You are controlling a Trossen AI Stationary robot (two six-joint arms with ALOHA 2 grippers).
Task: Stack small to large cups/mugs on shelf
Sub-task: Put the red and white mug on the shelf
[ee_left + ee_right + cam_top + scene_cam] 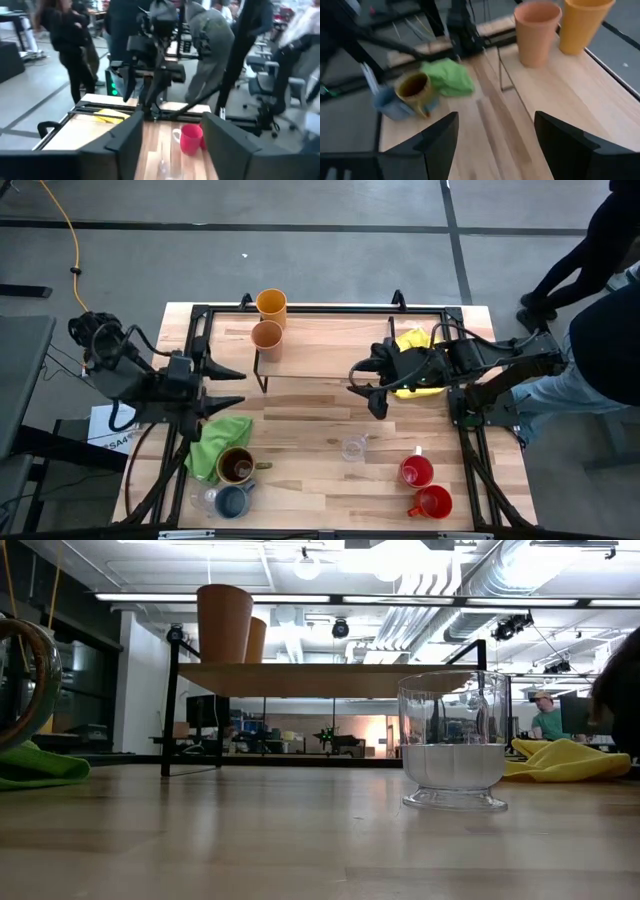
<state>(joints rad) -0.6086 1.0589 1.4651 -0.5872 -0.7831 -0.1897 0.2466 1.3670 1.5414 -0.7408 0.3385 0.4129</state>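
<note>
2 cups (268,320) sit on the shelf (330,350); left gripper (240,387) and right gripper (362,395) are both spread and empty, and the right one will probably fetch the clear glass (352,447) next.

You've got almost nothing to read here. One white sheet (108,436) sits on the floor beside the table's left edge, under the left arm, and it carries dark print, including the letters "SA4". The cups, mugs, glass and shelf show you no labels, brands or numbers.
</note>
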